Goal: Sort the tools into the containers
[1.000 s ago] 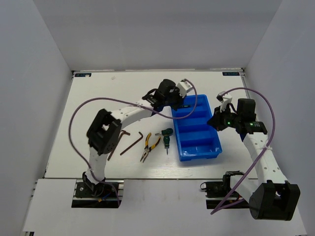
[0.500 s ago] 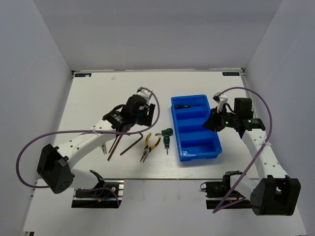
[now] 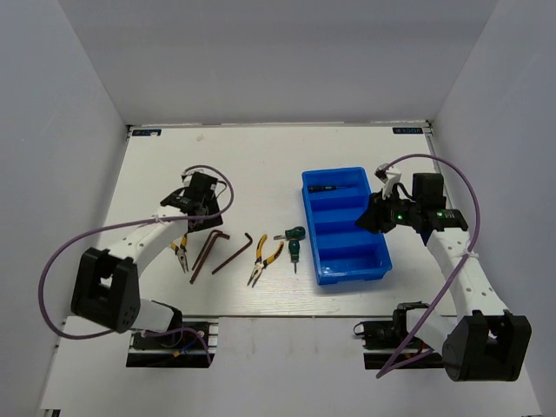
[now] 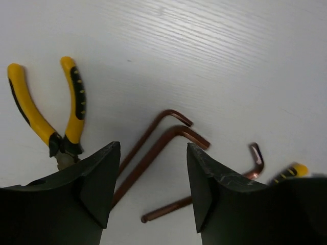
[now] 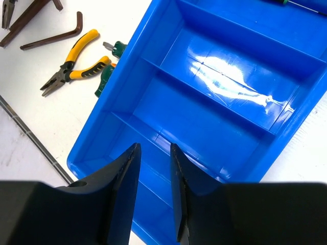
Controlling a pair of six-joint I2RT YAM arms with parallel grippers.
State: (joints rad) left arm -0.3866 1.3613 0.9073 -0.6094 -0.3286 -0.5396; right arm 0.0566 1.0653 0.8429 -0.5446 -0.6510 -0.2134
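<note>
Moves left gripper over hex keys (image 4: 164, 141) left of tray (image 3: 352, 274) toward farthest-left pliers, jaws apart, and holds right gripper (image 5: 154, 150), jaws slightly parted, over tray.

The white counter (image 3: 261, 165) carries a blue tray (image 3: 352, 276) at right. Left of it lie a green-black tool (image 3: 294, 239), pliers (image 3: 263, 256), hex keys (image 3: 208, 250), then second pliers (image 3: 181, 252) farthest left.

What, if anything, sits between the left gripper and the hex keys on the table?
Nothing visible. The left gripper passes open directly over the hex keys, which show in the gap between its fingers; the yellow-handled pliers lie off to the side.
</note>
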